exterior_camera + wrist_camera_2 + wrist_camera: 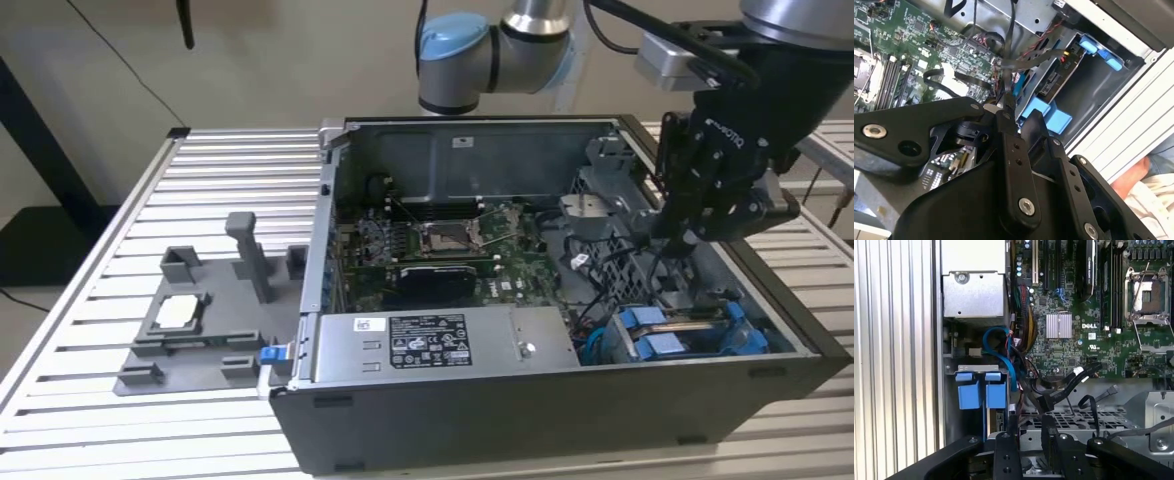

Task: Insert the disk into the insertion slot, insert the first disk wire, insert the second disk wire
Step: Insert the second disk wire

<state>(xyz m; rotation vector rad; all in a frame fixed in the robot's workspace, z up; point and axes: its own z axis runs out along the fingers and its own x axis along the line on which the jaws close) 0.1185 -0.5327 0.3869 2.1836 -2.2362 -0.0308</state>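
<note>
Exterior view looks down on an open computer case [534, 425] on a table [227, 165] made of metal slats. The gripper [677, 243] hangs inside the case, at the exterior view's right, over the corner with the blue parts. It is part open, but I cannot tell if it holds anything.

In the second wrist view the disk [1056, 80] sits deep in the grey slot [1094, 92]. Its blue tabs [1046, 112] stick out at the near end. So the first job looks done: the disk is in.

A black wire [1029, 59] runs from close by the gripper over to the end of the disk. I cannot tell if its plug is pushed all the way in. In the first wrist view more black wires lie loose over the green board [1069, 355]. One of them has a plug [1079, 371] with a white tip, and that plug looks stuck in nothing. So I think at least one wire job is left, maybe both.

Now the writing. A white sticker [427, 340] full of small black print lies on top of the grey power box [534, 335]. The board has a white logo and lots of tiny white letters and marks. I leave all those words unread.
</note>
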